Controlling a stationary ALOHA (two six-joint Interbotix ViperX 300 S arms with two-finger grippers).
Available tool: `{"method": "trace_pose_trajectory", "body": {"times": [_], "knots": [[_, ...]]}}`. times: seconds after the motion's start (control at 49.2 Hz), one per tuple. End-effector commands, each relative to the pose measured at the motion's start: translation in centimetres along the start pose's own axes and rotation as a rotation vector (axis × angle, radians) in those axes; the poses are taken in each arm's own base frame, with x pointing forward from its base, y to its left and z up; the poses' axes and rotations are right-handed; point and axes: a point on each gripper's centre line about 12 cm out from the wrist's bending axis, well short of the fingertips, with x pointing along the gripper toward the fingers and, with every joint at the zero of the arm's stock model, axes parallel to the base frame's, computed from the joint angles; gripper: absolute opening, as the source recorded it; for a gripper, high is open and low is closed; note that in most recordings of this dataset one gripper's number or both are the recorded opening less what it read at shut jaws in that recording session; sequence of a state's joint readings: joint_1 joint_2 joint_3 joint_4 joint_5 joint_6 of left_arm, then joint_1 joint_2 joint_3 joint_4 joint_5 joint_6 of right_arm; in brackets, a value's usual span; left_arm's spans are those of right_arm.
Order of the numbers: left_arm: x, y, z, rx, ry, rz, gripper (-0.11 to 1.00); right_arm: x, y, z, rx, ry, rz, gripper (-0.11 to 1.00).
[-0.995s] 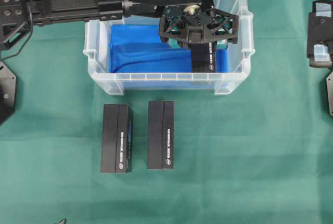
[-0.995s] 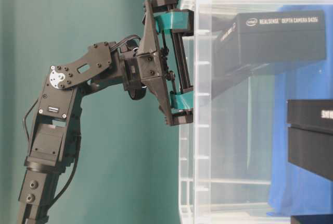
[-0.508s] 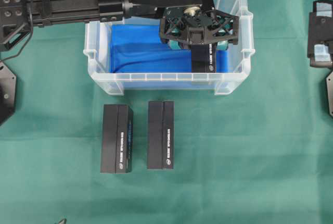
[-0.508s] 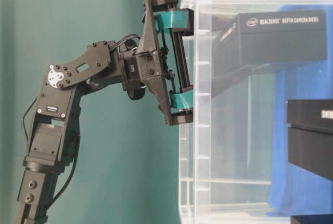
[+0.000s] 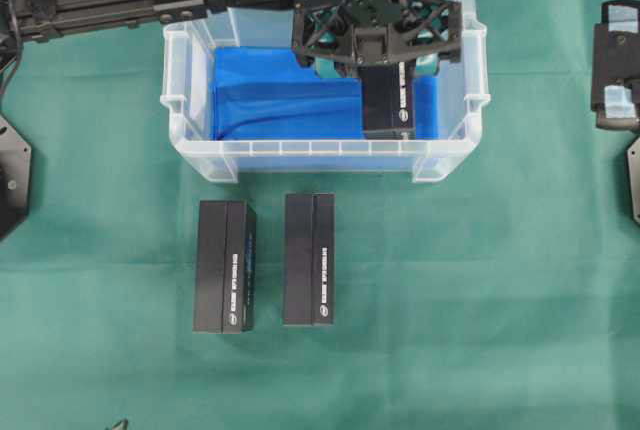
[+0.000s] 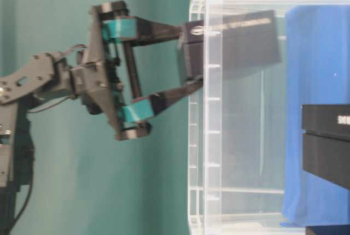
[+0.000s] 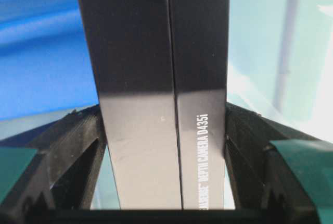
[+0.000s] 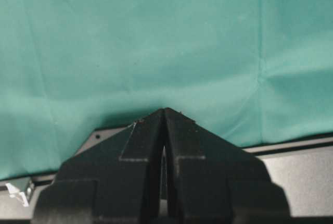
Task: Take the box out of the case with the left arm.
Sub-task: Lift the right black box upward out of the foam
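Observation:
My left gripper (image 5: pixel 380 62) reaches in from the left and is shut on one end of a black box (image 5: pixel 388 100), holding it inside the clear case (image 5: pixel 175 100) above the blue lining (image 5: pixel 280 100). In the table-level view the gripper (image 6: pixel 191 54) holds the box (image 6: pixel 240 41) with the gripped end just past the case's rim (image 6: pixel 210 136) and the rest behind the wall. In the left wrist view both fingers (image 7: pixel 78 146) press the box (image 7: pixel 161 78). My right gripper (image 8: pixel 164 113) is shut and empty, resting at the right edge (image 5: pixel 615 70).
Two more black boxes lie side by side on the green cloth in front of the case, one at the left (image 5: pixel 224 266) and one at the right (image 5: pixel 308 258). One of them shows at the right of the table-level view (image 6: pixel 326 142).
My left gripper has lifted the box off the case's floor toward the rim. The right arm has not moved.

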State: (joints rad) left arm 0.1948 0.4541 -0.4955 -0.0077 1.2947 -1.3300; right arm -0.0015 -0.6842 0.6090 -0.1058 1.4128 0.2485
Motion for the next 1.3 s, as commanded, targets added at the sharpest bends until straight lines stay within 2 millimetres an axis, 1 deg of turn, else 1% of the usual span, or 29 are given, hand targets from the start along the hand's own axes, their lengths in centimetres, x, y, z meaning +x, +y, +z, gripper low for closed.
{"method": "trace_pose_trajectory", "body": {"times": [0.0, 0.142, 0.366, 0.508, 0.63, 1.28], "knots": [[-5.2, -1.0, 0.0, 0.005, -0.02, -0.091, 0.61, -0.4, 0.0, 0.2, 0.001, -0.018, 0.003, 0.0], [-7.6, -1.4, 0.1, 0.011, -0.02, -0.087, 0.61, -0.4, 0.0, 0.2, 0.001, -0.018, 0.003, 0.0], [-11.5, -1.8, 0.5, 0.007, -0.035, -0.129, 0.61, -0.4, 0.0, 0.2, 0.001, -0.017, 0.001, 0.0], [-13.1, -1.9, 0.6, 0.003, -0.042, -0.146, 0.61, -0.4, 0.0, 0.2, 0.001, -0.018, 0.003, 0.0], [-13.7, -2.0, 0.5, 0.005, -0.043, -0.154, 0.61, -0.4, 0.0, 0.2, 0.001, -0.018, 0.003, 0.0], [-13.5, -1.9, 0.5, 0.004, -0.049, -0.138, 0.61, -0.4, 0.0, 0.2, 0.001, -0.018, 0.003, 0.0]]}}
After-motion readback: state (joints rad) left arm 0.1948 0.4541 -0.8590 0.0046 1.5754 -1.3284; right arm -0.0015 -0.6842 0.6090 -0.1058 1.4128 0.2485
